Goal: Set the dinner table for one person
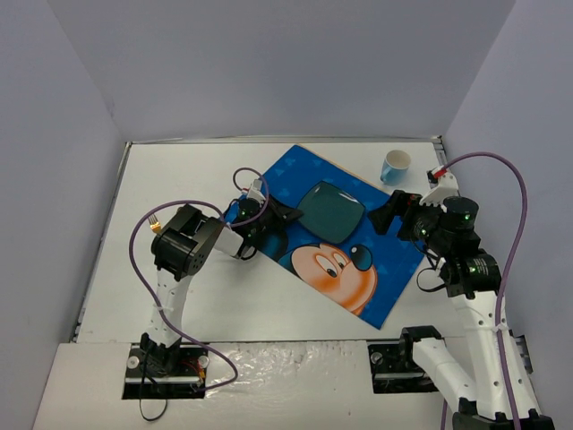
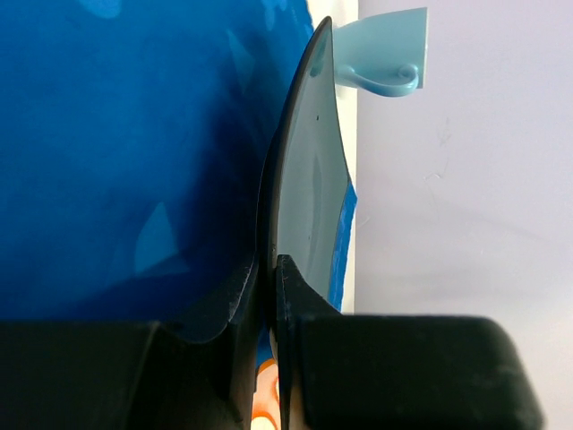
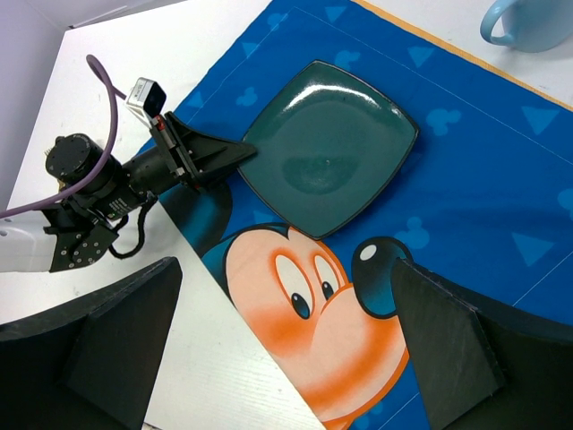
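So the biggest thing here is the plain white, flat rectangular tabletop point(image 1: 179, 179), walled in by pale panels on three sides. Lying on it at an angle, right of centre, is a blue cloth placemat point(image 1: 394, 260) printed with a Mickey Mouse face. On the upper half of that mat, just above Mickey's eyes, there's a dark teal, glossy square plate point(image 1: 332, 210) with rounded corners.

The left end effector point(image 1: 291, 215) reaches in from the left and is clenched on the plate's left rim. The left wrist view shows it best: the thin rim is pinched right between the two black fingers point(image 2: 291, 296). I can't tell whether the plate is lifted off the mat or resting on it.

The right end effector point(image 1: 394, 210) hangs over the mat's right side, spread wide with nothing in it, apart from the plate.

Also here: a light blue ceramic mug point(image 1: 395, 166), upright on the bare tabletop just past the mat's far edge.
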